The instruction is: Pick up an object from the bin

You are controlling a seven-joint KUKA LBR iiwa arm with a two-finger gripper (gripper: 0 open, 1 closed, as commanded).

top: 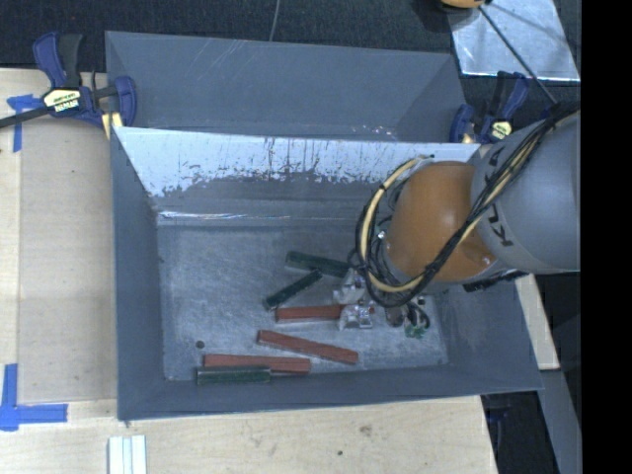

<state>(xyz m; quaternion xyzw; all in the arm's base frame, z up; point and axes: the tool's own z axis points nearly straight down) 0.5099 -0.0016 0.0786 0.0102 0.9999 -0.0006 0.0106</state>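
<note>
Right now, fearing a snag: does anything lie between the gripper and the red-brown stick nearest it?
Nothing visible does. The gripper sits at the right end of the red-brown stick. A dark green stick lies farther back, a second red-brown stick nearer the front; neither is between.

Just the one camera on me. It hangs above the grey bin, looking down, tipped a bit from the near side so the far wall shows its whole inner face. It's close enough that the bin takes up most of the frame, and my arm comes in from the right.
</note>
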